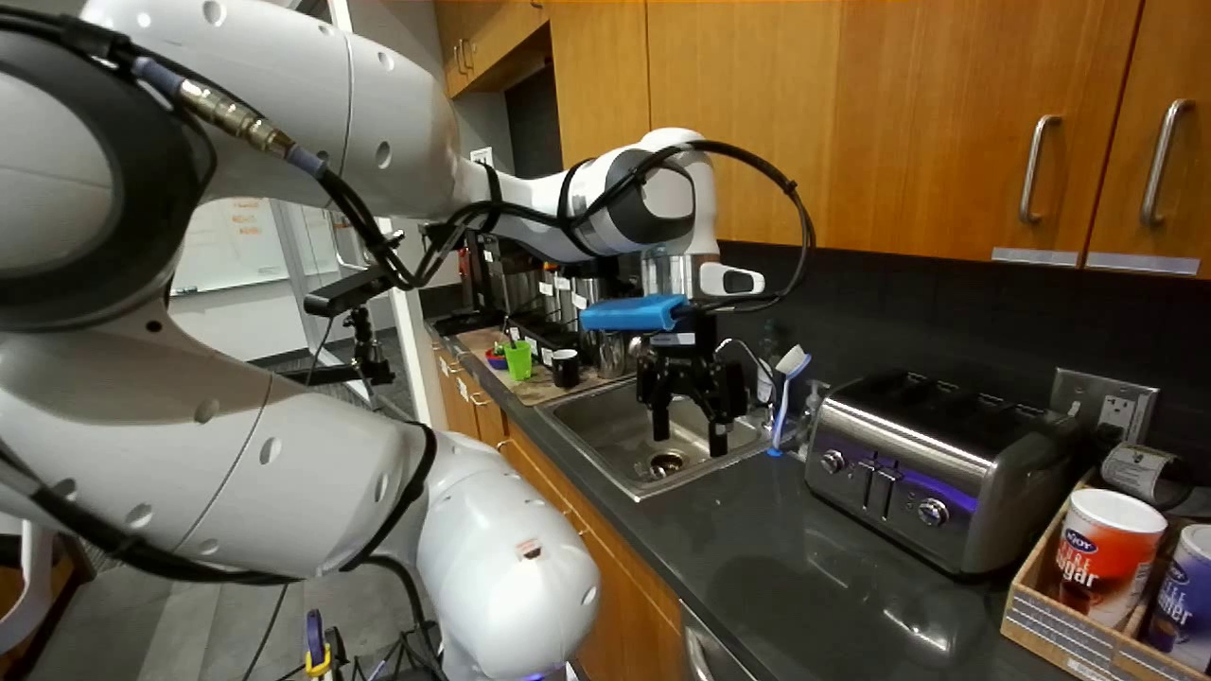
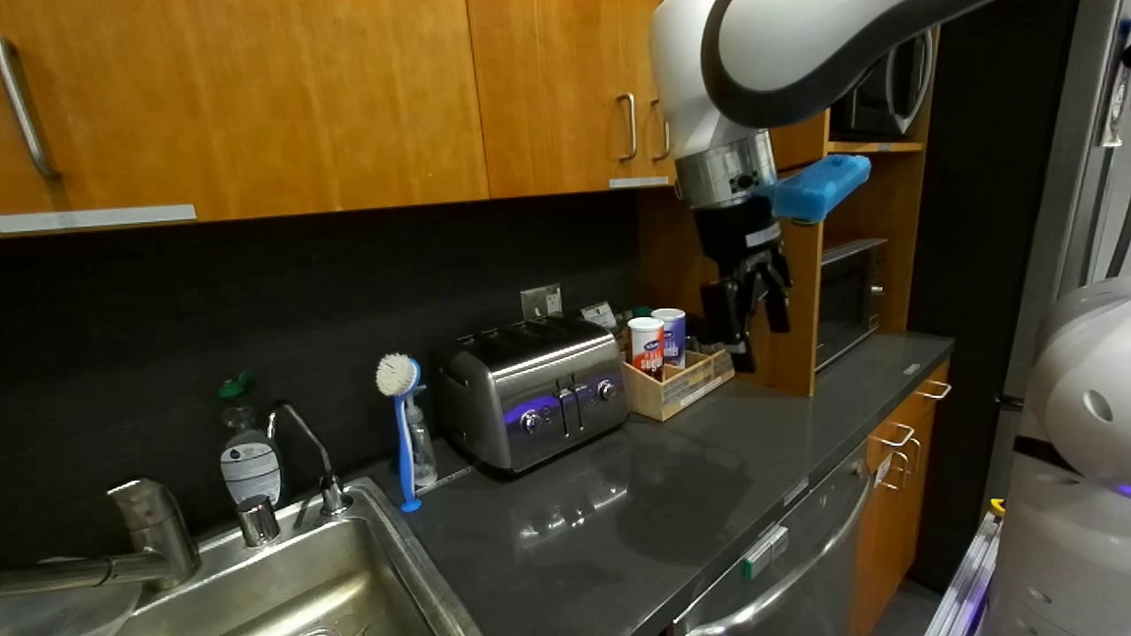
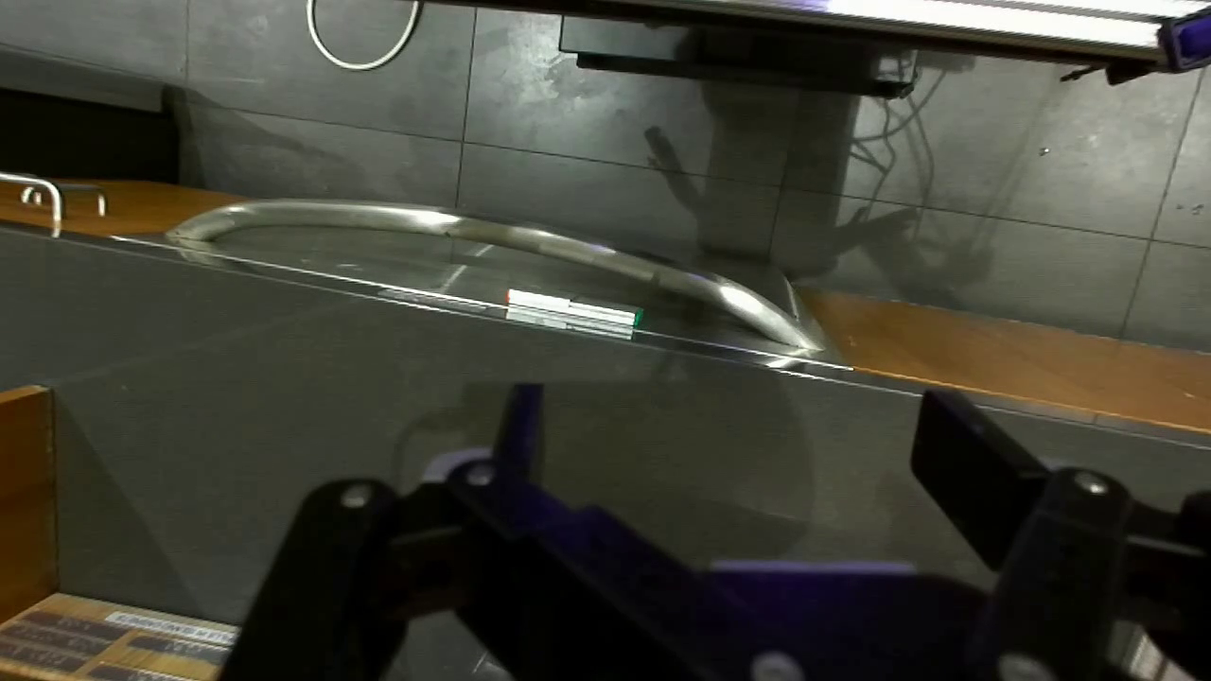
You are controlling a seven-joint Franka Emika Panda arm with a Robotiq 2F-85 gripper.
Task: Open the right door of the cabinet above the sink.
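Observation:
The right door is a shut honey-brown panel at the upper left of an exterior view, with its silver bar handle along the left edge. In an exterior view the same door is partly behind the arm, and its handle is hidden. The sink lies below the cabinet and also shows in an exterior view. My gripper points down, open and empty, well below the doors and apart from them. It also shows in an exterior view. In the wrist view the open fingers are above the dark countertop.
A silver toaster stands beside the sink. A wooden box holds sugar and creamer canisters. A blue brush stands upright at the sink's corner. A neighbouring cabinet door hangs above the toaster. The dishwasher handle juts from the counter front.

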